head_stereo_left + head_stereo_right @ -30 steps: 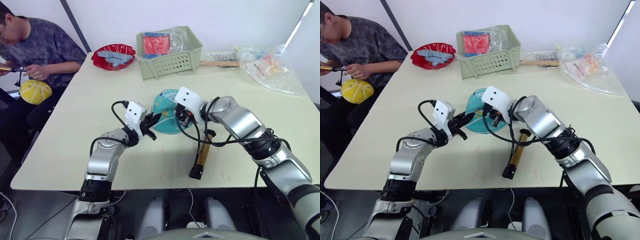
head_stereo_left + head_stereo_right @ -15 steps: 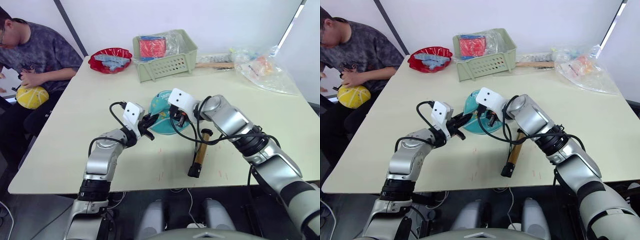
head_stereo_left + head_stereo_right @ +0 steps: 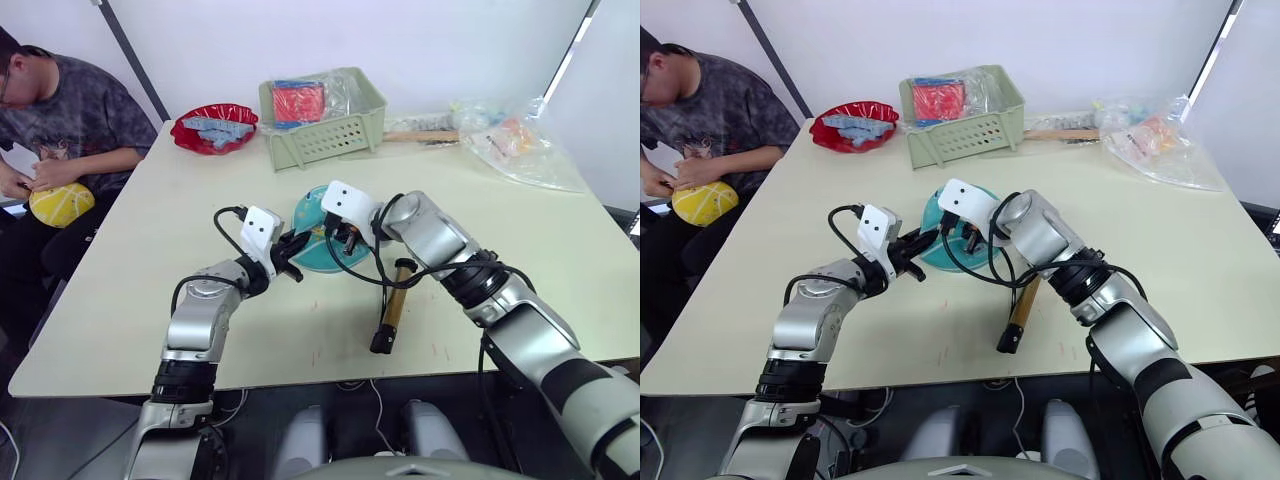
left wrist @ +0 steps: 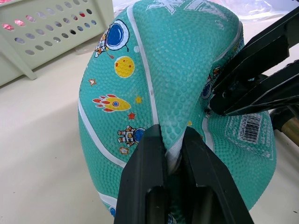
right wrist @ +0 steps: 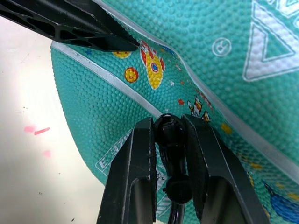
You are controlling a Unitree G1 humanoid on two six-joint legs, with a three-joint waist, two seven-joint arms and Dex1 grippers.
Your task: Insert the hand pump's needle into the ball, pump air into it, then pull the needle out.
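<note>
Deliberately, I kept my left pincer pinching the ball steady while my right pincer gripped the needle against it.

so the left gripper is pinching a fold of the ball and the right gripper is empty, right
Not quite. The left gripper does pinch a fold of the ball, but the right gripper is not empty: the right wrist view shows its fingers shut on the needle's black fitting, pressed against the ball.

Right gripper shifted a little further across the ball toward the left gripper, person's hands now lower, both on the yellow ball
</note>
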